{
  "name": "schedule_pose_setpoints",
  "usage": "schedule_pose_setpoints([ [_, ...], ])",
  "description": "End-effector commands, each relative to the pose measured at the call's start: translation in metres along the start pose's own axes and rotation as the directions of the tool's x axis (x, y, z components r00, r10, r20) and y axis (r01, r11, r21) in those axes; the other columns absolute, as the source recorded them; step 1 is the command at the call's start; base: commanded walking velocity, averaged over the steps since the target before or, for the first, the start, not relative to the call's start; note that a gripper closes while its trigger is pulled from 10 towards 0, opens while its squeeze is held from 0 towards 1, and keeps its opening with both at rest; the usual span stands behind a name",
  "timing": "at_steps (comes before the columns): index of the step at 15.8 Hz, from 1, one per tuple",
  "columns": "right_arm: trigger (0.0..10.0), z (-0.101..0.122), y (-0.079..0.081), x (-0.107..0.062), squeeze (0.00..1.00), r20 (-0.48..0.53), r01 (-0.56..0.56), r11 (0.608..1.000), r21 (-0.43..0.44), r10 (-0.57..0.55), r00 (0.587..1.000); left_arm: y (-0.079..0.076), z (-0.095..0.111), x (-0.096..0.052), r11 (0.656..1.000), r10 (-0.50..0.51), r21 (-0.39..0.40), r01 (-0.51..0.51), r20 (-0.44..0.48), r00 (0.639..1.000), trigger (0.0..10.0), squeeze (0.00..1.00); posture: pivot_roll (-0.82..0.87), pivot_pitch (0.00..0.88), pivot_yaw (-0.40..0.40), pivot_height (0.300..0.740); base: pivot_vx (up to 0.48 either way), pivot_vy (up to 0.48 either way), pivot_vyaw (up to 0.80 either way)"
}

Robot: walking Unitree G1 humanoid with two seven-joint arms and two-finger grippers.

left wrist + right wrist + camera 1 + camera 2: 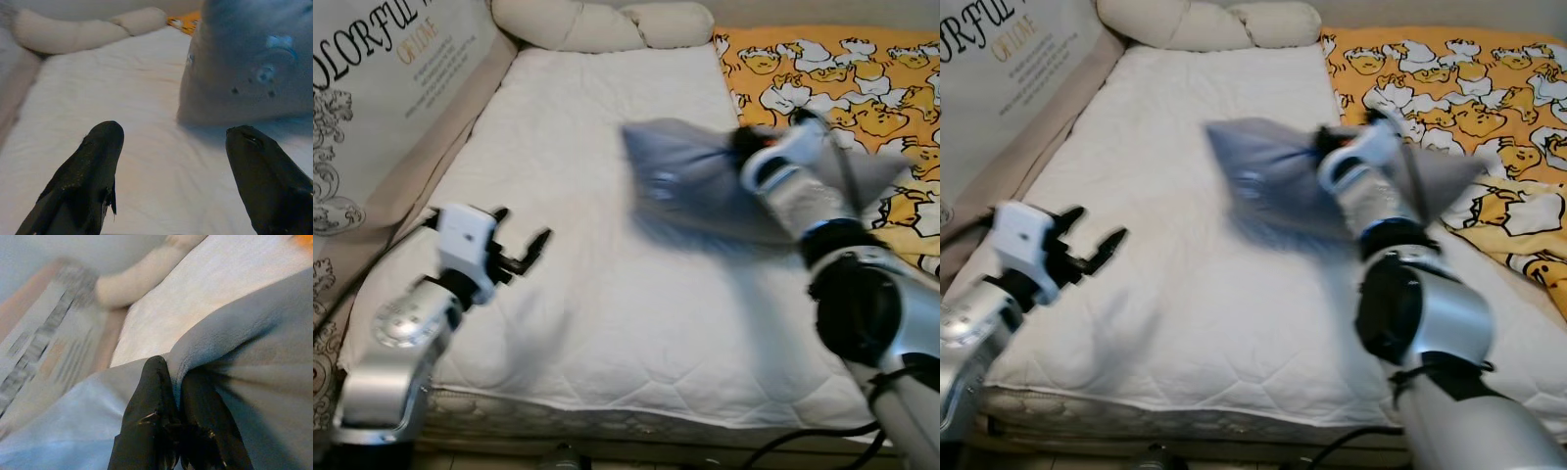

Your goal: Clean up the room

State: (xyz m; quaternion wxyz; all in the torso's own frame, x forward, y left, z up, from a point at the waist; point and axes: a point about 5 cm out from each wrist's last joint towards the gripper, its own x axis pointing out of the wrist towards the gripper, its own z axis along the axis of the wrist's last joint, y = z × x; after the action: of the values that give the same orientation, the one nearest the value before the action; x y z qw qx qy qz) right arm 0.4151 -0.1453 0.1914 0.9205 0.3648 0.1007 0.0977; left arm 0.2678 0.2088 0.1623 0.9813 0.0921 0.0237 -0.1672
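Grey-blue soft fabric, a plush pillow (705, 186) with small stitched marks on its face, hangs blurred above the middle of the white quilted mattress (597, 294). The right gripper (178, 396) holds it by a pinched fold: in the right wrist view the two black fingers (151, 401) sit pressed together with a ridge of the grey cloth caught between them. In the eye views the right arm reaches forward from the lower right, its wrist sitting against the pillow's right half, and the pillow casts a dim shadow on the mattress beneath it.

The left gripper (521, 250) hovers over the mattress's left side, well apart from the pillow. Its fingers (93, 166) stand spread wide, with bare quilted cloth showing between them in the left wrist view and the pillow's lower edge beyond them.

At the head of the bed lies a long cream bolster cushion (597, 24), curved along the top of the mattress. To the right of the mattress spreads an orange sheet printed with yellow and white cartoon ducks (842, 78). Along the left side leans a pale printed panel with black lettering (382, 78). A black cable (813, 436) loops below the foot of the mattress.
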Motion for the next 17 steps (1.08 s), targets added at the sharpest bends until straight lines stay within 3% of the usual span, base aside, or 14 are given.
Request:
schedule_pose_setpoints([
  [1,0.0,0.011,0.033,0.006,0.00,0.007,-0.132,0.989,-0.061,0.133,0.991,0.013,0.006,-0.001,0.998,0.053,0.030,-0.053,0.018,0.998,10.0,0.00,0.16,0.000,-0.009,0.740,0.000,0.000,0.00],
  [3,0.0,-0.005,0.056,0.009,0.00,-0.080,-0.281,0.957,-0.077,0.275,0.958,0.024,0.014,-0.004,0.993,0.101,0.051,-0.103,0.042,0.994,10.0,0.00,0.17,0.000,-0.012,0.740,0.000,0.000,0.00],
  [4,0.0,-0.009,0.061,0.007,0.00,-0.117,-0.383,0.921,-0.068,0.374,0.920,0.029,0.016,-0.006,0.989,0.133,0.060,-0.136,0.050,0.990,10.0,0.00,0.18,0.000,-0.014,0.740,0.000,0.000,0.00],
  [6,0.0,-0.015,0.049,0.001,0.00,-0.156,-0.455,0.890,-0.024,0.446,0.881,0.034,0.017,-0.009,0.984,0.168,0.053,-0.171,0.056,0.984,10.0,0.00,0.17,0.000,-0.011,0.740,0.000,0.000,0.00],
  [7,0.0,-0.018,0.036,-0.003,0.00,-0.172,-0.446,0.895,0.001,0.439,0.882,0.034,0.016,-0.009,0.984,0.168,0.051,-0.171,0.055,0.984,10.0,0.00,0.17,0.000,-0.009,0.740,0.000,0.000,0.00],
  [9,0.0,-0.032,-0.018,-0.020,0.00,-0.257,-0.331,0.944,0.022,0.325,0.910,0.031,0.015,-0.005,0.987,0.152,0.041,-0.155,0.056,0.987,10.0,0.00,0.15,0.000,0.004,0.740,0.000,0.000,0.00],
  [11,0.0,-0.042,-0.068,-0.042,0.00,-0.332,-0.187,0.982,-0.014,0.172,0.927,0.024,0.014,0.002,0.992,0.124,0.024,-0.125,0.058,0.991,10.0,0.00,0.13,0.000,0.021,0.740,0.000,0.000,0.00],
  [13,0.0,-0.043,-0.099,-0.058,0.00,-0.354,-0.076,0.994,-0.074,0.045,0.934,0.016,0.013,0.012,0.996,0.088,0.002,-0.089,0.058,0.994,10.0,0.00,0.11,0.000,0.036,0.740,0.000,0.000,0.00],
  [15,0.0,-0.042,-0.108,-0.066,0.00,-0.368,-0.067,0.993,-0.101,0.025,0.929,0.007,0.008,0.023,0.998,0.047,-0.037,-0.045,0.047,0.998,10.0,0.00,0.09,0.000,0.049,0.740,0.000,0.000,0.00],
  [17,0.0,-0.046,-0.112,-0.072,0.00,-0.403,-0.093,0.987,-0.128,0.034,0.914,-0.007,-0.003,0.039,0.985,-0.011,-0.173,0.011,0.001,1.000,10.0,0.00,0.08,0.000,0.052,0.740,0.000,0.000,0.00],
])
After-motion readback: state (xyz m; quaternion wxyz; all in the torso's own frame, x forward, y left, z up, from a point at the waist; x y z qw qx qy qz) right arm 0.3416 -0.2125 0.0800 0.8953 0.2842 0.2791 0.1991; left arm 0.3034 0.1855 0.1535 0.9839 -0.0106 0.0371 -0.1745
